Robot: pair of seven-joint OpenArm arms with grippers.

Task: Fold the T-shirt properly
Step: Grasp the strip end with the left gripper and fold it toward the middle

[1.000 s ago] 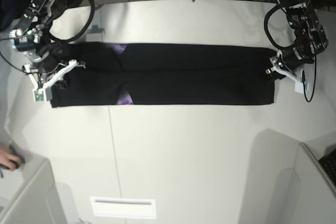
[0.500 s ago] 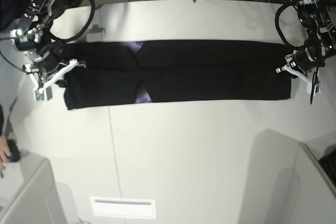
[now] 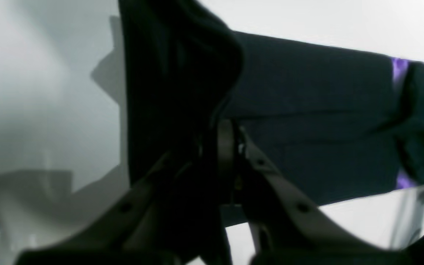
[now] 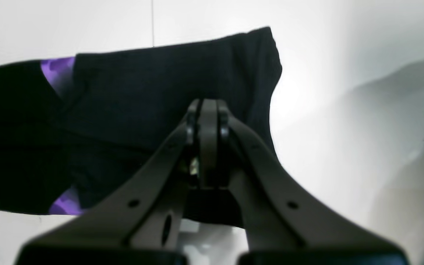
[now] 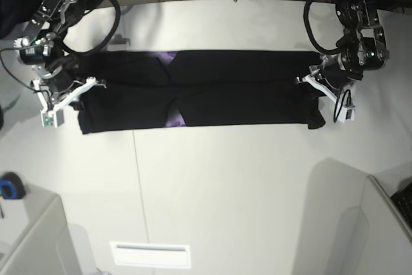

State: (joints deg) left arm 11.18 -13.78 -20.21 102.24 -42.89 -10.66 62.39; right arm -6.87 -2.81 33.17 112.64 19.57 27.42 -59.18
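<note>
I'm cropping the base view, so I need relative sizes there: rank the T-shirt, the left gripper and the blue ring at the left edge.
1. T-shirt, by far the largest.
2. Left gripper.
3. Blue ring, partly cut off.

T-shirt (image 5: pixel 212 88): black, purple print showing at folds, toward 9 o'clock. Desk (image 5: pixel 225 185): plain white. Claws grey-white.

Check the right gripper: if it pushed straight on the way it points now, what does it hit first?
The T-shirt itself. The right gripper, shut, points along the black cloth toward its far hem, with bare table beyond. Depth is hard to judge.
</note>
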